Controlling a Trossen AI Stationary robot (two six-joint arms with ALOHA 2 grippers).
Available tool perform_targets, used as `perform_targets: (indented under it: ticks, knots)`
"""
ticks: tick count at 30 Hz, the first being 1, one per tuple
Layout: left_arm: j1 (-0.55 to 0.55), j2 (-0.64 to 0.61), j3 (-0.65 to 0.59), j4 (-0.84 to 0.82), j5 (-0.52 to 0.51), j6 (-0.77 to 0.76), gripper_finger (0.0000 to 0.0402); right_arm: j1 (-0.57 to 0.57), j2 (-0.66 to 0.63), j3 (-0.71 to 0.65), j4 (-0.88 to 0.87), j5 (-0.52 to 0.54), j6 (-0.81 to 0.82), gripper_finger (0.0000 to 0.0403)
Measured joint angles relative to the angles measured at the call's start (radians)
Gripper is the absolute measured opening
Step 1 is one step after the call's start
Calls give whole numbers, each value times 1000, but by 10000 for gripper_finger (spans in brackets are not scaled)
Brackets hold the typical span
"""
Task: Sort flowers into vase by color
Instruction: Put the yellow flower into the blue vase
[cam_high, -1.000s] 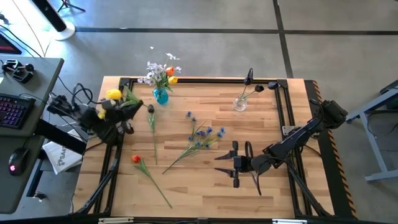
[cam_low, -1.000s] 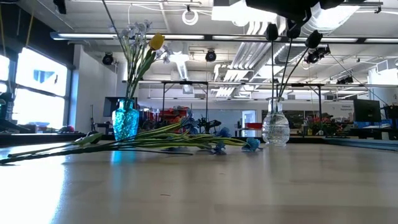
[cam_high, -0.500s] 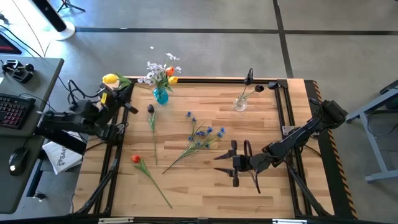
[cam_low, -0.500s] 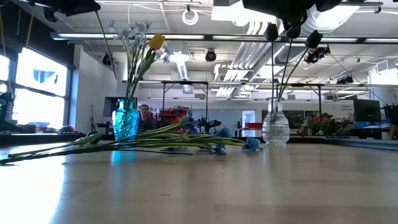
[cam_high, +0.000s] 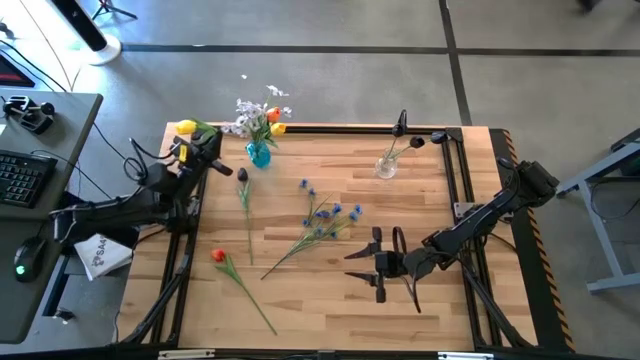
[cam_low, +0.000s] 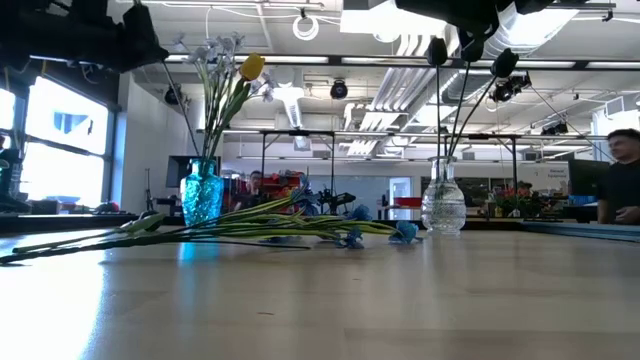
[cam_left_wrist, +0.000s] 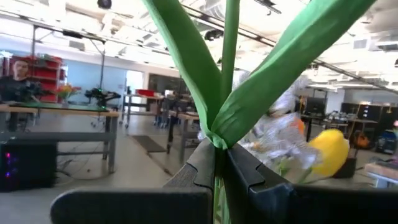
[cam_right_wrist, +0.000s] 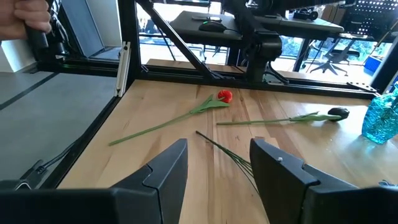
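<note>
While the right end effector (cam_high: 374, 262) waits open, the left end effector (cam_high: 207, 152) clenches the yellow flower (cam_high: 185, 127).

yellow tulip (cam_high: 185, 127); red tulip (cam_high: 218, 256); blue vase (cam_high: 259, 154)

A desk (cam_high: 50, 120) stands at nine o'clock off the table (cam_high: 330, 290), bearing a keyboard (cam_high: 25, 178) and a mouse (cam_high: 25, 258). A person (cam_low: 622, 178) stands at three o'clock in the low view's room, with workbenches (cam_left_wrist: 56, 112) and ceiling lights (cam_low: 310, 25) beyond.
</note>
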Motion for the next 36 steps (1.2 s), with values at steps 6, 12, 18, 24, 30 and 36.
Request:
perform_targets:
  ticks: [6,12,18,24,30,36]
  knots:
    - [73,39,-6,-16,132,-91,0,0,0,0,0,0,15,169]
    - [109,126,-6,-17,142,-104,0,0,0,0,0,0,19,169]
    - [132,185,-6,-16,136,-115,0,0,0,0,0,0,19,169]
    - [147,207,-6,-17,129,-143,12,0,0,0,0,0,19,169]
    - [151,208,-6,-17,127,-172,57,0,0,0,0,0,19,169]
    - [151,216,87,-195,150,-183,113,0,0,0,-1,0,19,169]
